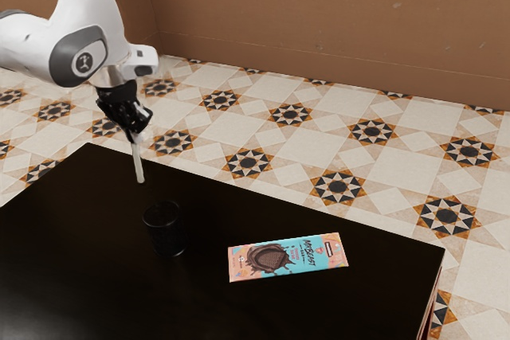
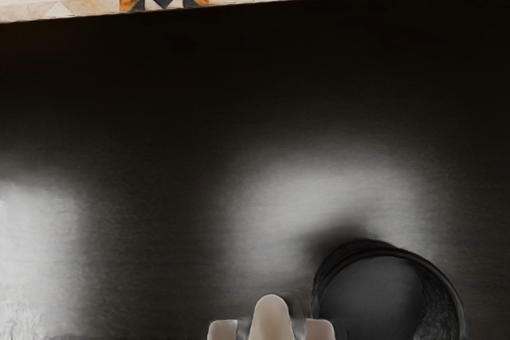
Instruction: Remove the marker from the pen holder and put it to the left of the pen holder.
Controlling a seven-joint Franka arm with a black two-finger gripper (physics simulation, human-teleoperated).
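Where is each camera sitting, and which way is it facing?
Exterior view: beside the arm, looking down across the table at the pen holder and chocolate bar, with the floor beyond; arm and hand show at the upper left.
Wrist view: on the hand, looking down past the marker at the table and its far edge; two fingertips show.
Shared: marker, pen holder, table, patterned floor.

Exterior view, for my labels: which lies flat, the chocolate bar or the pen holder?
The chocolate bar: it lies flat, printed face up, while the black pen holder stands upright.
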